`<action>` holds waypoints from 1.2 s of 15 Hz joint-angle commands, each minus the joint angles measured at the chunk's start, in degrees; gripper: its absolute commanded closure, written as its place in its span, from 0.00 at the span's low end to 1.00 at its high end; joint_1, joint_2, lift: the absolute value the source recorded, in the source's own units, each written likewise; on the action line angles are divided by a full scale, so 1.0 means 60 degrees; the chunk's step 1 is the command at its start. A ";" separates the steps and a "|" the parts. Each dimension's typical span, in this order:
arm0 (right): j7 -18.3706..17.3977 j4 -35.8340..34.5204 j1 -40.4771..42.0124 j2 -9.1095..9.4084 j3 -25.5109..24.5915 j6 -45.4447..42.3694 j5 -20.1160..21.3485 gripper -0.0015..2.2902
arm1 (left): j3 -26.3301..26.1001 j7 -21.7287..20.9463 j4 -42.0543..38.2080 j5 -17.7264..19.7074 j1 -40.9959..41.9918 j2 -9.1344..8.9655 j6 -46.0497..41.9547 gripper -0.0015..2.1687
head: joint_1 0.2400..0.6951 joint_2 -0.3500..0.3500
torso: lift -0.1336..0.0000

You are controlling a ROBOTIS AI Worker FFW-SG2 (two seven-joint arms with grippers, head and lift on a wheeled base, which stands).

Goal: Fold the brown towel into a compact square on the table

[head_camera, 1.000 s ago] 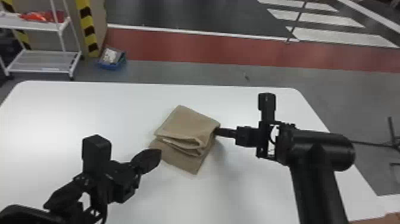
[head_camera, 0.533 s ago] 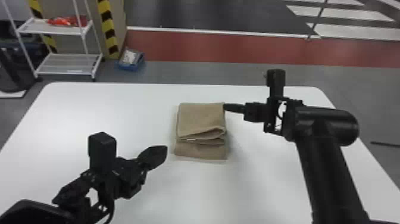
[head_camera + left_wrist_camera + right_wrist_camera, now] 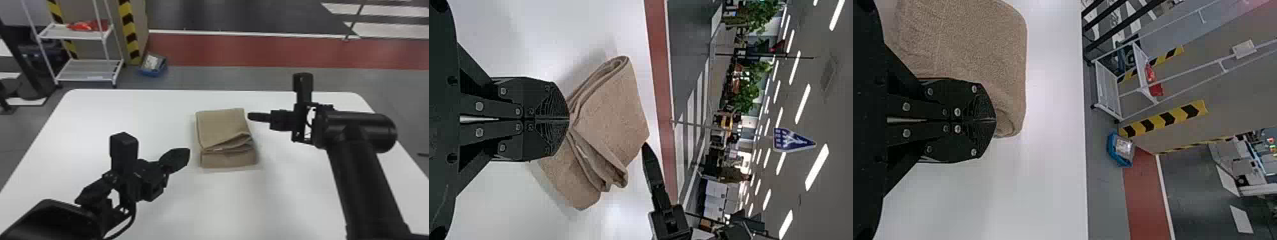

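The brown towel (image 3: 222, 127) lies folded on the white table (image 3: 134, 108), seemingly longer front to back, the right gripper (image 3: 250, 116), fingers together, just beside its far right corner, nearer than the left gripper (image 3: 186, 154), likewise closed, off its left side.

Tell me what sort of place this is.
Probably a large indoor workspace or demonstration hall: rows of ceiling lights, yellow-and-black striped edging beside a white metal shelf rack, and a red band across the grey floor.
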 commanded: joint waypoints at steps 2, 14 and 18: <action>0.0005 -0.1703 0.0759 -0.0165 -0.0081 0.0695 0.0132 0.95 | -0.0024 0.0000 0.0322 0.0097 -0.0334 -0.0040 0.0003 0.84 | 1.00 0.37 | 0.08; -0.1065 -0.0356 0.2502 0.0224 0.1311 -0.7156 -0.0205 0.95 | 0.0400 0.0161 0.1274 0.0463 -0.0641 -0.0055 -0.0554 0.84 | 1.00 0.49 | 0.08; -0.1050 -0.1000 0.3601 0.0224 0.1458 -0.7742 -0.0219 0.95 | 0.0239 0.0102 0.1450 0.0449 -0.0773 -0.0099 -0.0554 0.84 | 1.00 0.51 | 0.08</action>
